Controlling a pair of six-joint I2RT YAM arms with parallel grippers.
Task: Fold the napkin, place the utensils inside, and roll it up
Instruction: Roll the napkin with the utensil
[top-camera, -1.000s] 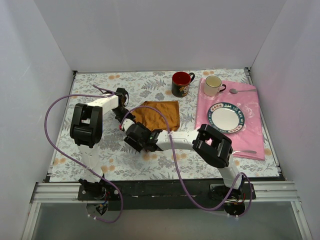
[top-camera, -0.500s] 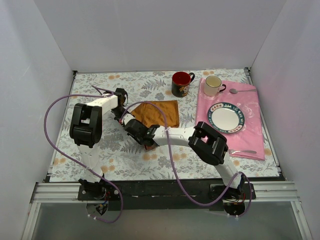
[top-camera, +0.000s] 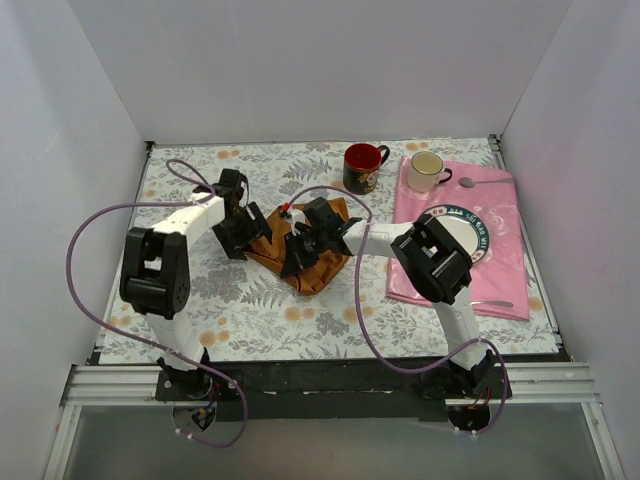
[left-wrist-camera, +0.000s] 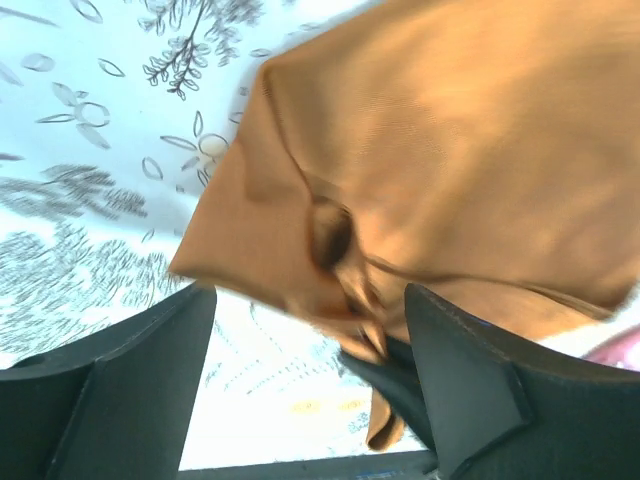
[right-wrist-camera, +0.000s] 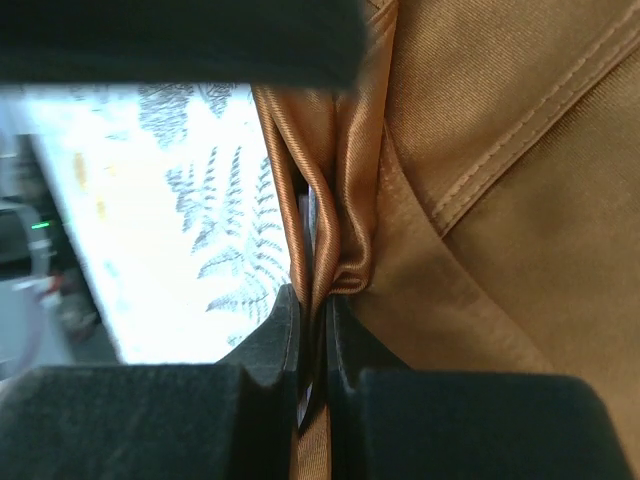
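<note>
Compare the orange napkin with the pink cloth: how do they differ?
The napkin is plain rust-orange; the pink cloth is plain pink. The napkin is smaller than the pink cloth. The napkin is bunched, pinched in the right gripper; the pink cloth lies flat under a plate. Both are fabric.

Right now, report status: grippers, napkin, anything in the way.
Left gripper open at the napkin edge. Right gripper shut on a napkin fold. Napkin bunched, not rolled. Red mug behind it, apart.

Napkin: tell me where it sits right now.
In the top view the napkin lies bunched near the middle of the table, below-left of the dark red mug, with the right gripper pinching a fold and the left gripper open beside it.
</note>
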